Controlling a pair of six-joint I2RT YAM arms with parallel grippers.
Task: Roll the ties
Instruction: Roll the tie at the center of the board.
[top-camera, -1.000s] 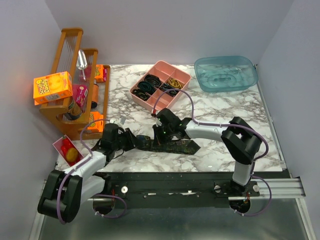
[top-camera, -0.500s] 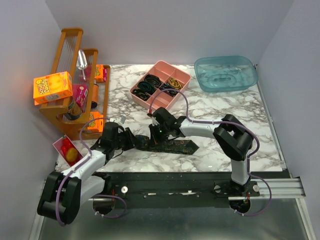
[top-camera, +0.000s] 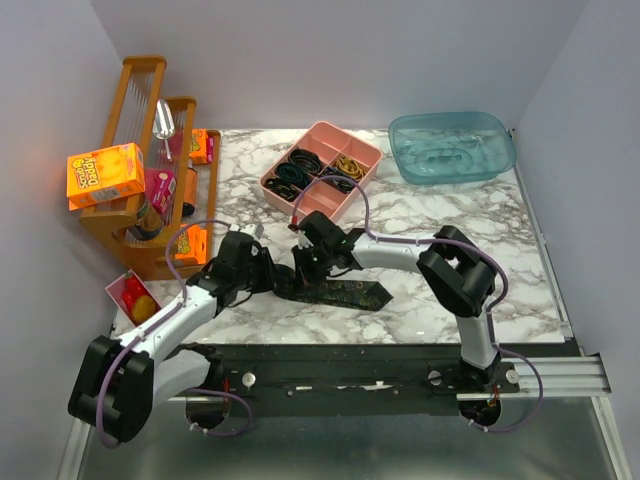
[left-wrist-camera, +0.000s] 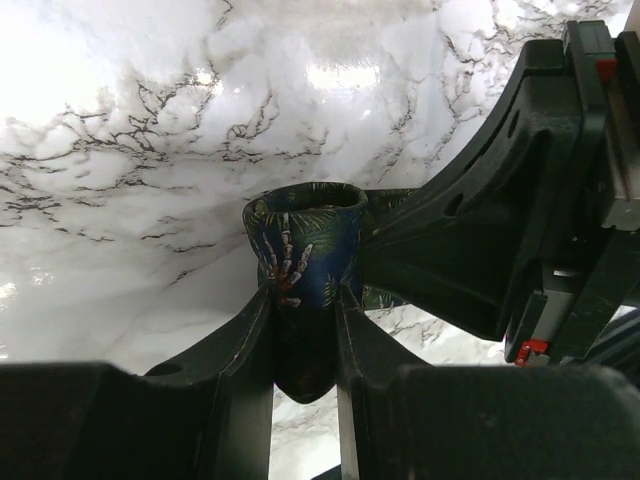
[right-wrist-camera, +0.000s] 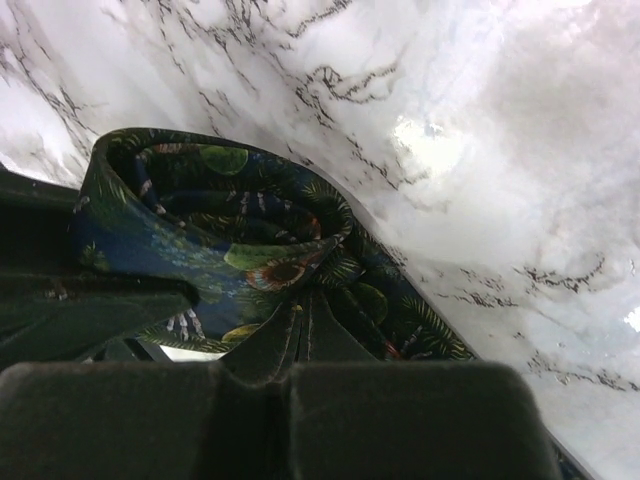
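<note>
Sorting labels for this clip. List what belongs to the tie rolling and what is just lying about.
Belongs to the job:
tie, one end rolled
left gripper, shut on it
right gripper, shut on it

Lying about:
pink tray of band loops
blue tub
wooden rack
orange box

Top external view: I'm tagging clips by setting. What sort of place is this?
Probably a lab test booth: plain pale walls enclose a marble-patterned tabletop, two robot arms bolt to a metal rail, and staged props like a pink compartment tray.
</note>
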